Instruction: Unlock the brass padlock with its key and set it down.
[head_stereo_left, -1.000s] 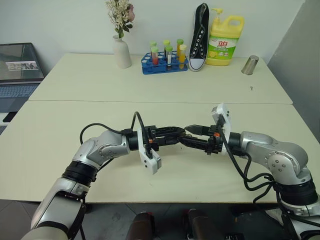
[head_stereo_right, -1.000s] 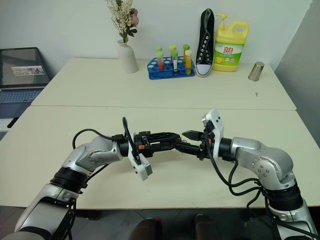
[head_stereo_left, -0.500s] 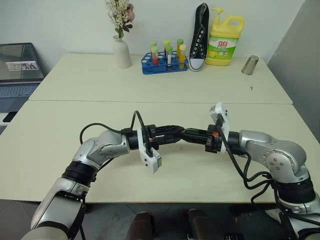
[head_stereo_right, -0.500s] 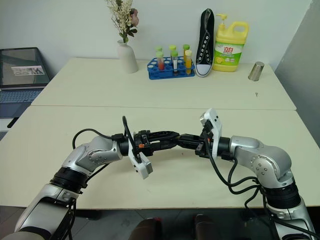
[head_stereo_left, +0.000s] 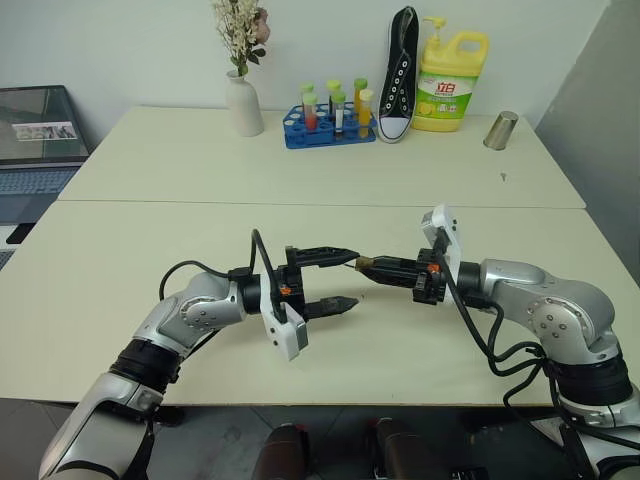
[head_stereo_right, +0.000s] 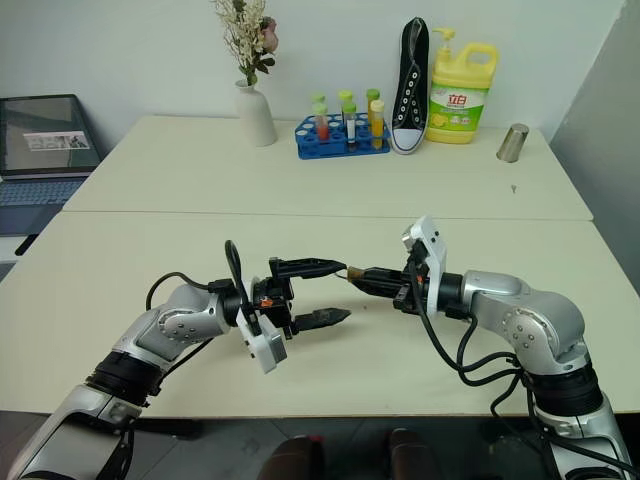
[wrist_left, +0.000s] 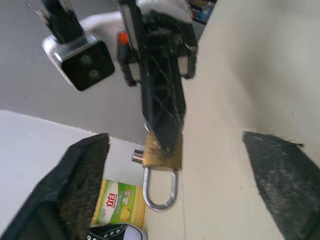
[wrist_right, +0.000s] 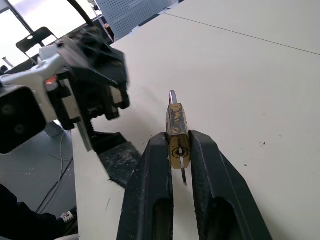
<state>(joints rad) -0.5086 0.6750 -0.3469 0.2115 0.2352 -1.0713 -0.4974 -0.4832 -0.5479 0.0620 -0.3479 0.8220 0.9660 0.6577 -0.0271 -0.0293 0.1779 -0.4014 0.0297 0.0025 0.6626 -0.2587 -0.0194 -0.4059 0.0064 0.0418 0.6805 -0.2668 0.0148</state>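
The brass padlock is pinched by its body between the black fingers of my right gripper, which is shut on it above the front table. Its silver shackle points toward my left gripper, with both legs meeting the body. A thin silver key sticks out of the keyhole on the side facing my right wrist. My left gripper stands wide open just to the left of the padlock, one finger above and one below, touching nothing.
At the back of the far table stand a white vase with flowers, a blue rack of tubes, a black shoe, a yellow bottle and a metal cup. A laptop sits at the left.
The padlock has passed from my left gripper to my right one. The right gripper shut on it, then the left opened wide and drew back a little to the left.
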